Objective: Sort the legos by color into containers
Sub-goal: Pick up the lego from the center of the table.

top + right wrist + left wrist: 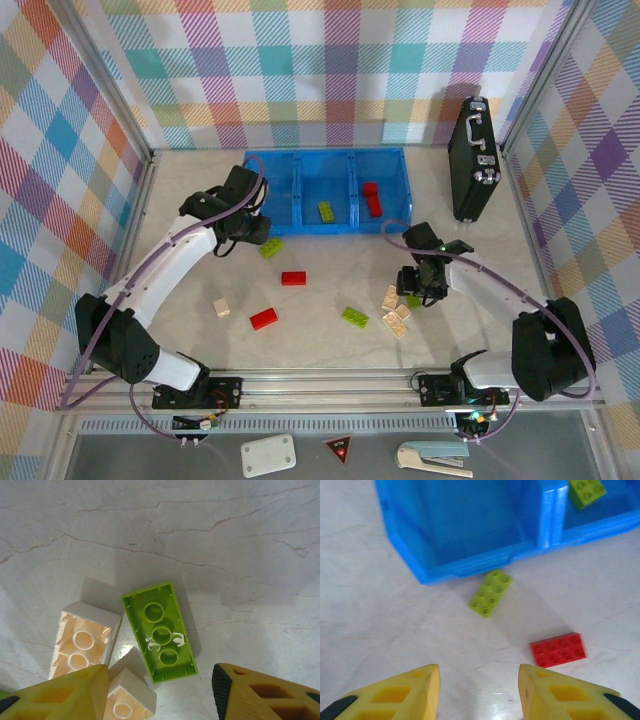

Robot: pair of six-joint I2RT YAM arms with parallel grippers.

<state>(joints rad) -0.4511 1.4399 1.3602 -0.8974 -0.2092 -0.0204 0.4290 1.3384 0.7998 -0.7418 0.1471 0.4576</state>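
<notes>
The blue bin [285, 228] lies at the back with three containers. Its middle one holds a green lego [326, 211], its right one two red legos [372, 198]. My left gripper [479, 690] hovers open just in front of the bin's left container [465, 525], with nothing between its fingers. Ahead of it lie a green lego [490, 593] and a red lego [558, 649]. My right gripper [160, 692] stands open low over an upside-down green lego [160, 632], its fingers on either side and not touching it. Two beige legos [82, 640] [127, 697] lie beside it.
More loose bricks lie mid-table: a red one [264, 318], a beige one [221, 307], a green one [354, 317] and a beige cluster [396, 312]. A black case [472, 158] stands at the back right. Plaid walls enclose the table.
</notes>
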